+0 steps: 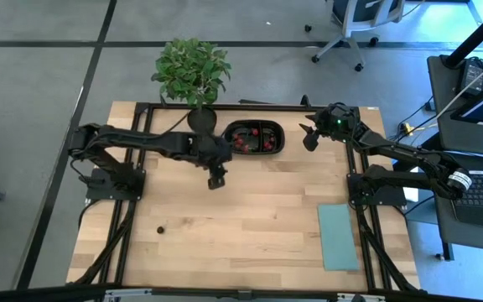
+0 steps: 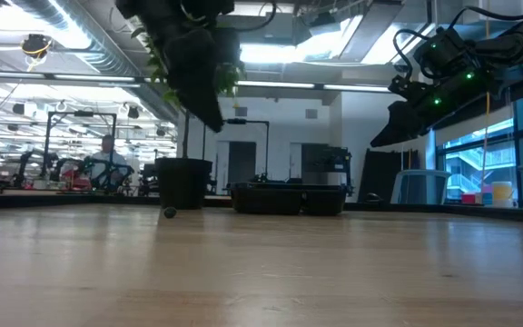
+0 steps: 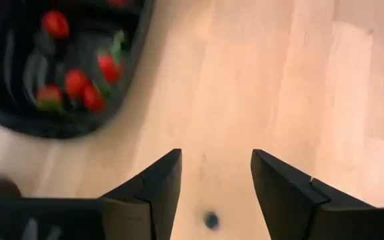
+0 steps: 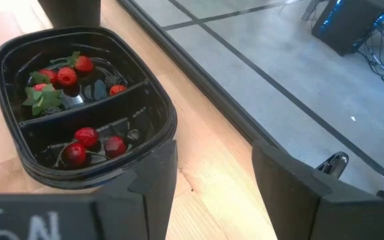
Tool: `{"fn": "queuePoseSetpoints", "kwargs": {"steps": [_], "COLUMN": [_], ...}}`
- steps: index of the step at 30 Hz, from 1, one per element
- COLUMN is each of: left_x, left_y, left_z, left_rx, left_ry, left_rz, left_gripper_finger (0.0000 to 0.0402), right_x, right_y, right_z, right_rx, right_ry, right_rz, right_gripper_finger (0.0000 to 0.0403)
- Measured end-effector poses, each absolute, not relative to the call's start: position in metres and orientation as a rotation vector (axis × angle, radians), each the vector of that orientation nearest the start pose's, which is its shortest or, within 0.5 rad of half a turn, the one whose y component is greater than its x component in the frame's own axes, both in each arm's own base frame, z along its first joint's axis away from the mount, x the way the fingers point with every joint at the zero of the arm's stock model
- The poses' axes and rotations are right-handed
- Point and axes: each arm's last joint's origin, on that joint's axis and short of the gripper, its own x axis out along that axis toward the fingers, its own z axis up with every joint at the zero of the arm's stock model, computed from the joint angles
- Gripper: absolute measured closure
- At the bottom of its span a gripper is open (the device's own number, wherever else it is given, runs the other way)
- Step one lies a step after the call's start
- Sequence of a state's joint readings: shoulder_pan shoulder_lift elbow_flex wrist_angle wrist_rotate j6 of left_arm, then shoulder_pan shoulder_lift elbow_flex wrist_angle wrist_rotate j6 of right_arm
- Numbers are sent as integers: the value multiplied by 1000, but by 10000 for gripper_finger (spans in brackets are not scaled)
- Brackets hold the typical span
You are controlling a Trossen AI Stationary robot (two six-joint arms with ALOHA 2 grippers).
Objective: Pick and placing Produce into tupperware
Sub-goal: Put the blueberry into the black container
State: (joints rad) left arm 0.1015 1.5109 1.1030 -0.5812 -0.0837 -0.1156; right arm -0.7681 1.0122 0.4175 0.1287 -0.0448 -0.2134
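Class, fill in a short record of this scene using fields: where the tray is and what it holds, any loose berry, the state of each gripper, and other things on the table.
tray: black oval tray with two compartments, at the far edge of the table
contents: red berries in both compartments, green leaves in one
loose berry: one dark berry on the wood, near the left front
left gripper: open, empty, over the table beside the tray
right gripper: open, empty, right of the tray
other things: potted plant, teal sheet
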Motion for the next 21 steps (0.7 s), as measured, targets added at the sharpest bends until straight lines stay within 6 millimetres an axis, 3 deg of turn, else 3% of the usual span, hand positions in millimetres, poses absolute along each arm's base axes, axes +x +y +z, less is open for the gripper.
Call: {"fn": "queuePoseSetpoints", "kwargs": {"steps": [5, 12, 21], "left_x": [300, 305, 310], "left_y": [20, 0, 0], "left_z": [238, 229, 199], "left_rx": [-209, -190, -228], "left_ry": [1051, 1089, 1230], "left_rz": [260, 226, 307], "left_gripper_finger": [228, 228, 228], "right_x": [147, 147, 147], "right_y": [-140, -140, -140], "right_z": [196, 196, 196], "right_rx": [12, 39, 40], "right_ry": [501, 491, 490], "right_rz": [-665, -672, -672], "right_gripper_finger": [207, 207, 207]}}
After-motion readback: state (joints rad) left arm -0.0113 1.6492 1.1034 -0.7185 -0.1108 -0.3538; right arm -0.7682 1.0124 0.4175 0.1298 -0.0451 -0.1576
